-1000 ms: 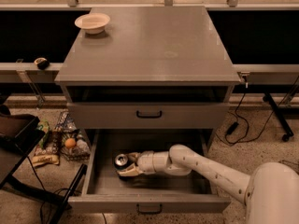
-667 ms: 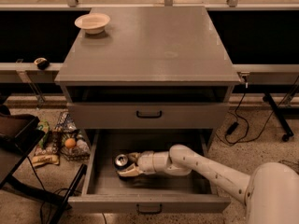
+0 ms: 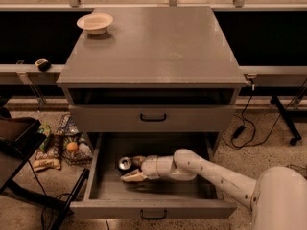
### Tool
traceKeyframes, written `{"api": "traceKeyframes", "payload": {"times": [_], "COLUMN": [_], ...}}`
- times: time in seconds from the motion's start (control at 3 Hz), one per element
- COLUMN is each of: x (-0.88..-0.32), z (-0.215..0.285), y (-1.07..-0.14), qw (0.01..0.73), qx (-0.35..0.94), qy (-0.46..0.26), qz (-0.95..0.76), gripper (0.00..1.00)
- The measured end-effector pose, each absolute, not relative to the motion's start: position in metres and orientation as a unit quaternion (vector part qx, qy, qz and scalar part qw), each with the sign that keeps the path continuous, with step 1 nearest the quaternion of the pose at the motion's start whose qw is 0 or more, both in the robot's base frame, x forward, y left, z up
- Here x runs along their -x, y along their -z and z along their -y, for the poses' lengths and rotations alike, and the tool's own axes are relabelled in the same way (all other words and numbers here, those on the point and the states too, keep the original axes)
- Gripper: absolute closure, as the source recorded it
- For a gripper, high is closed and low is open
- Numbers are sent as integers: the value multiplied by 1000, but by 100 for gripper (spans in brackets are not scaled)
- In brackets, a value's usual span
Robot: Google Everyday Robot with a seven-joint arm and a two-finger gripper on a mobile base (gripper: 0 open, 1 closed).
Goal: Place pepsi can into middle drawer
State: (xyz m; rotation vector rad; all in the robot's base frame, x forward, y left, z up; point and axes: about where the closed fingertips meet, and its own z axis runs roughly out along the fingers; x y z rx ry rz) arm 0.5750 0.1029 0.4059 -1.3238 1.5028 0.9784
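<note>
The pepsi can (image 3: 125,163) stands upright on the floor of the middle drawer (image 3: 153,209), which is pulled open, at its left middle. Only its silver top and dark side show. My gripper (image 3: 130,169) is inside the drawer, reaching in from the right, with its tips at the can. The fingers (image 3: 133,177) are spread, one behind the can and one in front of it and slightly apart from it. The white arm runs from the lower right corner into the drawer.
The upper drawer (image 3: 153,118) with a black handle is closed above. A white bowl (image 3: 95,23) sits on the cabinet top at the back left. Snack bags and an orange (image 3: 72,147) lie on the floor left of the cabinet. A dark chair (image 3: 19,143) stands at the far left.
</note>
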Motion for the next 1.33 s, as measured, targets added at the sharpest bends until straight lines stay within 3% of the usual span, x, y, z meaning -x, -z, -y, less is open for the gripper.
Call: {"api": "traceKeyframes", "payload": {"times": [0.33, 1.0, 1.33], "x": [-575, -565, -534], "z": [-103, -92, -71], "y": [-406, -438, -476], "qw": [441, 452, 446], "qx": [533, 535, 542], "qy": [-394, -374, -338], "qz": [-605, -608, -627], "gripper": [0, 0, 0]}}
